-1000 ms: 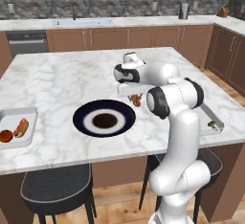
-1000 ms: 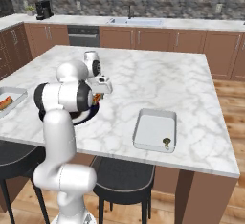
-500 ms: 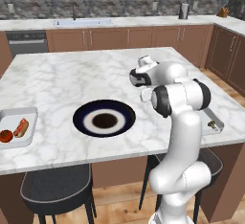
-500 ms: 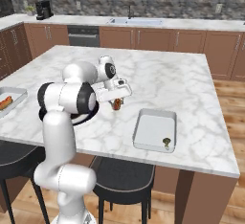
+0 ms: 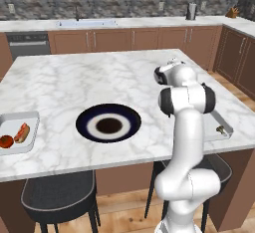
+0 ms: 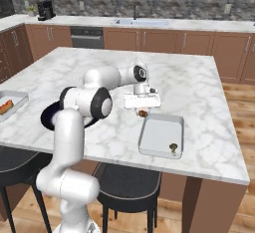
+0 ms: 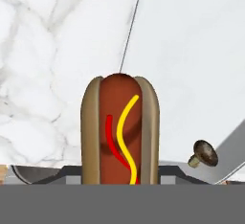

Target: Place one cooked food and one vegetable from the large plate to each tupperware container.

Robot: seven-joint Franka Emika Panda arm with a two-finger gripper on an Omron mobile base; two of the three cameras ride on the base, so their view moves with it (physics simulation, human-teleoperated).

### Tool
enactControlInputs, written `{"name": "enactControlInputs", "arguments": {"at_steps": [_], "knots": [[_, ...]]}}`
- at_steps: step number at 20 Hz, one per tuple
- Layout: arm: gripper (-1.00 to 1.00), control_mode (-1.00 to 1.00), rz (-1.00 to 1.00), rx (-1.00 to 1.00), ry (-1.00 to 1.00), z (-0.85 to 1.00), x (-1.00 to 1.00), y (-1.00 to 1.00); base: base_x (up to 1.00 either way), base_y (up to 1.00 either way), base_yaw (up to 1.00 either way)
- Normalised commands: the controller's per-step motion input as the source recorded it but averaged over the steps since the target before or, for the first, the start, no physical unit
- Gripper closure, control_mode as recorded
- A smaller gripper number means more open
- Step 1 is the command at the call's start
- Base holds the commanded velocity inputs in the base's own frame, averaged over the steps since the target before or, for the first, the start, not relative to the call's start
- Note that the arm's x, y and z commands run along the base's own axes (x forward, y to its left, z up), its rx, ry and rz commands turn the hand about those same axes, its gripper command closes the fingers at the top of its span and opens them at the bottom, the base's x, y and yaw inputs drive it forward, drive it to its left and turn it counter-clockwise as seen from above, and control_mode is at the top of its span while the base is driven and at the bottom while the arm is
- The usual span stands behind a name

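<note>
With the plate (image 5: 108, 123) bare, the left tray (image 5: 15, 133) already holding a hot dog and a tomato, and the right tray (image 6: 160, 135) holding only a mushroom (image 6: 173, 148), the hand (image 6: 142, 106) pinches the last hot dog (image 7: 120, 129) just beside that tray, unreleased.

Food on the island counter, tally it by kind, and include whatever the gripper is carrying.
Hot dogs: 2 (held hot dog in the gripper; tray hot dog)
Round red vegetable, likely a tomato: 1
Mushroom: 1
Total: 4
</note>
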Motion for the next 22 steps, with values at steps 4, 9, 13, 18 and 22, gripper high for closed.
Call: {"name": "enactControlInputs", "arguments": {"at_steps": [4,9,13,18,22], "knots": [[1.00,-1.00,-0.01,0.10,-0.04,-0.21,-0.48,-0.57,0.00,0.00,0.00],[1.00,-1.00,0.02,0.04,-0.33,-0.17,-0.20,-0.22,0.00,0.00,0.00],[1.00,-1.00,-0.01,0.01,-0.42,-0.12,-0.02,-0.05,0.00,0.00,0.00],[1.00,-1.00,-0.01,0.00,-0.25,-0.30,-0.05,-0.05,0.00,0.00,0.00],[1.00,-1.00,0.00,0.01,-0.16,-0.05,0.00,-0.14,0.00,0.00,0.00]]}}
